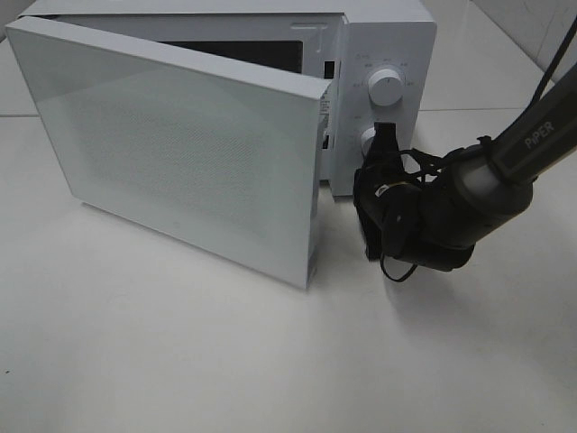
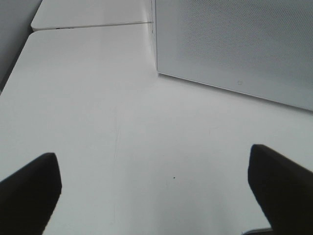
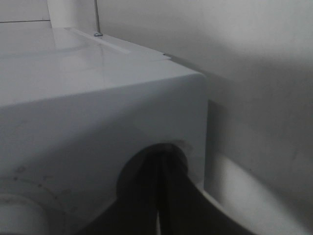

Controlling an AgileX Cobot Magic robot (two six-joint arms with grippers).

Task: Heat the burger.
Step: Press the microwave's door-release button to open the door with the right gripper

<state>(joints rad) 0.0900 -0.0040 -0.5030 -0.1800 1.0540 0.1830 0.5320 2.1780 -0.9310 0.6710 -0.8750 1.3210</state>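
Right gripper (image 1: 385, 133): jaws fully closed, the two black fingers (image 3: 146, 196) pressed flat together, nothing seen between them. The tips sit at the lower knob (image 1: 367, 138) on the microwave (image 1: 397, 36) control panel; whether they touch it cannot be told. Left gripper (image 2: 156, 196): jaws spread wide and holding nothing, over bare white worktop (image 1: 180, 361), near the foot of the microwave door (image 1: 180, 153).

Burger: not visible in any view, so its look and place cannot be told.

The microwave is white, with its door swung partly open and hiding most of the cavity. The upper knob (image 1: 388, 87) is round and white with a pointer line.

Writing: "PiPER" (image 1: 538, 135) in white on the right arm's grey link. The marks around both knobs are too small to read.
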